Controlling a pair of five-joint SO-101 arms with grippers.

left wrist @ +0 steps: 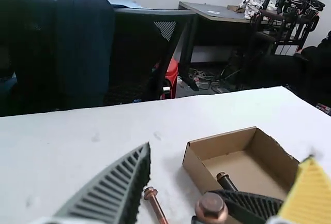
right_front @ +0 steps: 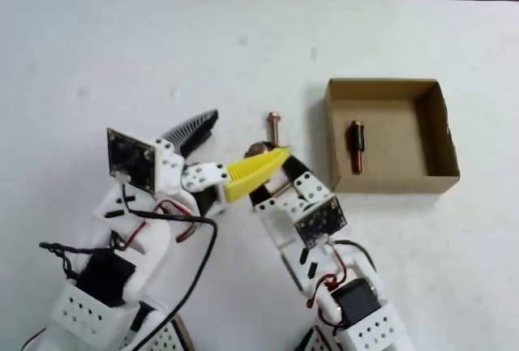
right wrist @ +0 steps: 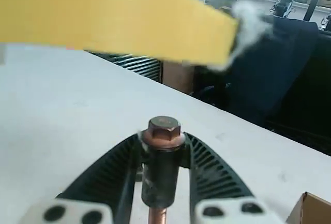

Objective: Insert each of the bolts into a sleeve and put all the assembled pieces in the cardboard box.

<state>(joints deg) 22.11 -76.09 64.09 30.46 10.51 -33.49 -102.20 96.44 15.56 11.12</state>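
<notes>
My right gripper (right wrist: 162, 146) clamps a sleeve (right wrist: 160, 182) with a bolt (right wrist: 164, 130) seated through it, I'd say ready for the box (right_front: 381, 85) toward the right edge of the table (right_front: 122, 43), while my left gripper (right_front: 250, 134) gapes wide, likely for the loose bolt (right_front: 273, 126) beside the box.

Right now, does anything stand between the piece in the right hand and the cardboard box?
The tip of the left hand's yellow finger lies between the piece and the cardboard box. The left hand's yellow finger crosses over the right hand.
</notes>
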